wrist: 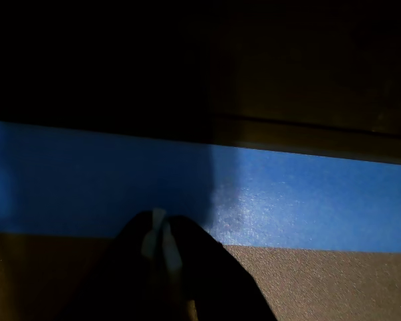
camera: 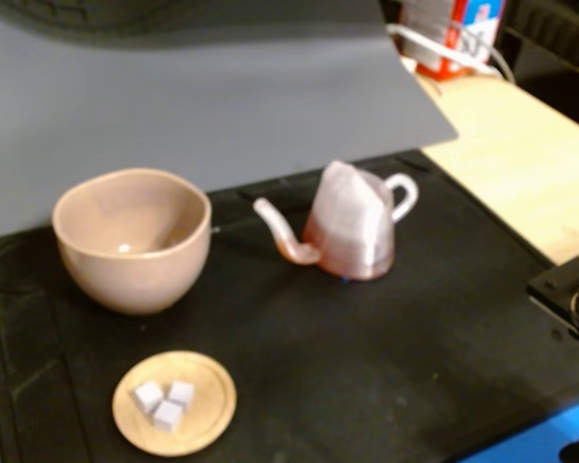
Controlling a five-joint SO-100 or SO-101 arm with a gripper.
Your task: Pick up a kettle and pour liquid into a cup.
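The kettle [camera: 352,230] stands upright on the black mat [camera: 367,367] in the fixed view, its thin spout [camera: 278,227] pointing left and its loop handle to the right. Its lower part is tinted reddish-brown. The cup [camera: 133,239] stands to the kettle's left, apart from it, and shows no liquid inside. In the wrist view my gripper [wrist: 158,226] enters from the bottom edge with its dark fingers together, over a blue tape band [wrist: 307,194]. Neither kettle nor cup shows in that view.
A small wooden dish [camera: 175,402] with three white cubes lies in front of the cup. A black arm part [camera: 569,287] sits at the mat's right edge. A grey sheet [camera: 203,96] lies behind, with wooden table [camera: 521,154] and a red-white box [camera: 458,29] at the back right.
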